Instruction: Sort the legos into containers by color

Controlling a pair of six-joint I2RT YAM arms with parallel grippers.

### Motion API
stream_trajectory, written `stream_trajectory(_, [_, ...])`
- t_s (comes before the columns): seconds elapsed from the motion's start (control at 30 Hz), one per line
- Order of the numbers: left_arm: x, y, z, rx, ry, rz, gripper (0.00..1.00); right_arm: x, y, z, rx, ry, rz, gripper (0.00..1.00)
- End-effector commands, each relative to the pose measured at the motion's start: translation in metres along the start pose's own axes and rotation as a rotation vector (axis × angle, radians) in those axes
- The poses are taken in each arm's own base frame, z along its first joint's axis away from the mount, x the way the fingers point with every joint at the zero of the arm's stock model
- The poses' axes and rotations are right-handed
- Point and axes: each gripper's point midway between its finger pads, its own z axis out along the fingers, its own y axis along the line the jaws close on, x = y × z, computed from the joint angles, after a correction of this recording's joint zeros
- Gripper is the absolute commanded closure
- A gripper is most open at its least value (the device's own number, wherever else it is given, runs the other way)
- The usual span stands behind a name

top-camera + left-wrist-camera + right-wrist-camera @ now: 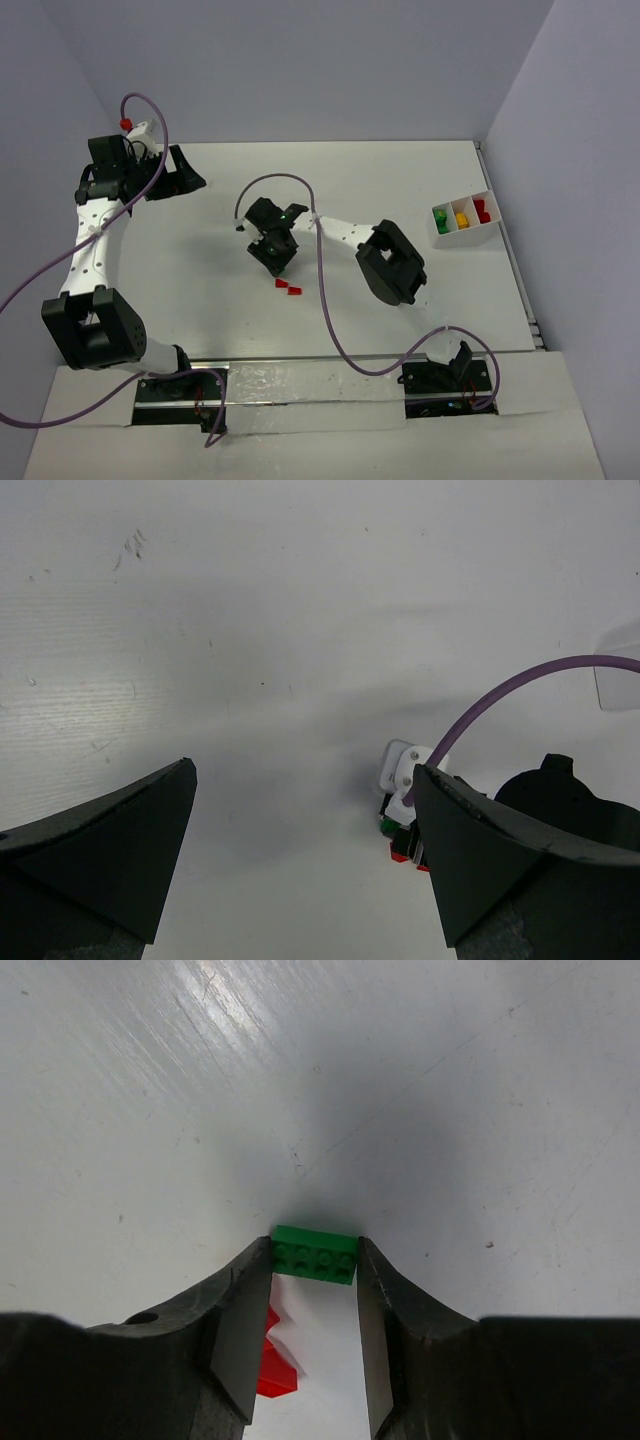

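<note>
Several legos sit sorted in the tray, red bricks lie loose, and the right gripper pinches a green brick (left gripper spread wide).

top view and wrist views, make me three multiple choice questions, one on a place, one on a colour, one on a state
1. Where does the white tray sit on the table?
A. by the right edge
B. between the arm bases
C. at the far left corner

2. What colour is the brick in the right gripper?
A. yellow
B. green
C. red

3. How does the left gripper stand?
A. shut on a red piece
B. open, holding nothing
C. shut on a cable

Answers:
1 A: the top view shows the white tray beside the right edge.
2 B: in the right wrist view the brick pinched between the jaws is green.
3 B: in the left wrist view the jaws stand wide apart with nothing held between them.
</note>
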Motion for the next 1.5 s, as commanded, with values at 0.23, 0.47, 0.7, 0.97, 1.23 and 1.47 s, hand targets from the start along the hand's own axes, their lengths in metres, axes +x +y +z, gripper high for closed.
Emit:
stream_trajectory(0.23, [-0.01,-0.002,-0.004,0.009,-0.018,0.02,0.01,0.025,-0.09,-0.134,0.032,-0.175,-0.007,0.72])
stream_trajectory(0.47, [-0.006,-0.016,-0.002,0.102,0.003,0.03,0.01,0.12,-0.187,-0.189,0.124,-0.035,-0.14,0.75])
stream_trajectory(0.7, [-0.003,-0.021,-0.001,0.13,0.0,0.038,0.01,0.182,-0.259,-0.231,0.163,0.119,-0.162,0.76])
stream_trajectory(0.97, [-0.003,-0.024,0.002,0.137,0.014,0.03,0.01,0.213,-0.291,-0.253,0.185,0.232,-0.205,0.74])
stream_trajectory(1.23, [-0.004,-0.027,0.008,0.131,0.018,0.028,0.01,0.223,-0.303,-0.249,0.195,0.284,-0.235,0.68])
stream_trajectory(1.47, [-0.006,-0.029,0.01,0.136,0.023,0.022,0.01,0.226,-0.314,-0.245,0.202,0.316,-0.278,0.68])
